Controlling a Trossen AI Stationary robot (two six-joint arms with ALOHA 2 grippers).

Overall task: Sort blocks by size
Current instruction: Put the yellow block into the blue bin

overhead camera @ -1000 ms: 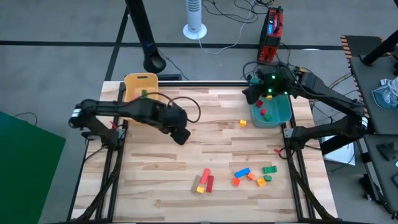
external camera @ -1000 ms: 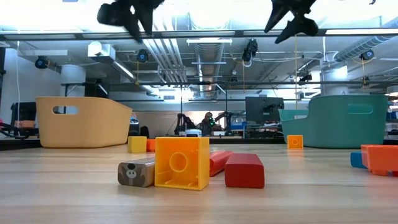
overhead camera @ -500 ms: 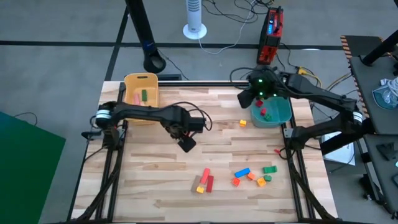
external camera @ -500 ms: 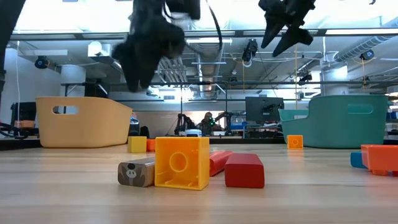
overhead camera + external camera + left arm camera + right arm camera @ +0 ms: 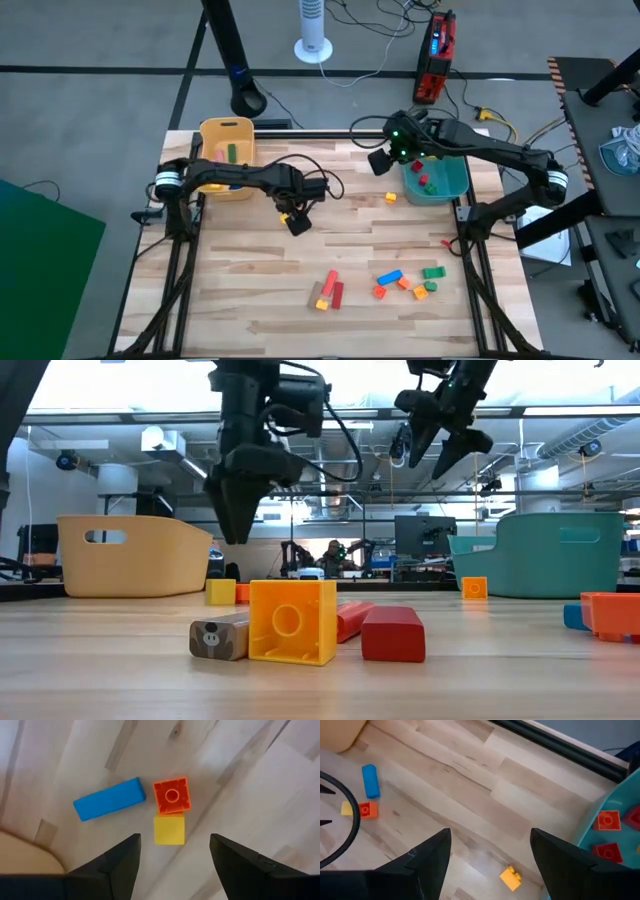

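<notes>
Both grippers hang open and empty: the left gripper (image 5: 297,224) over a blue bar (image 5: 109,799) and two cubes (image 5: 170,796), the right gripper (image 5: 380,163) beside the teal bin (image 5: 447,187); few blocks are binned, most still lie near (image 5: 402,281); the bins' contents are partly hidden.

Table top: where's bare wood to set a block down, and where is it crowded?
Bare: the near left corner of the table, and the middle strip between the left gripper and the lone yellow block. Crowded: the near right, around the red and yellow cluster and the mixed blocks; also under the left gripper, where three blocks lie.
</notes>
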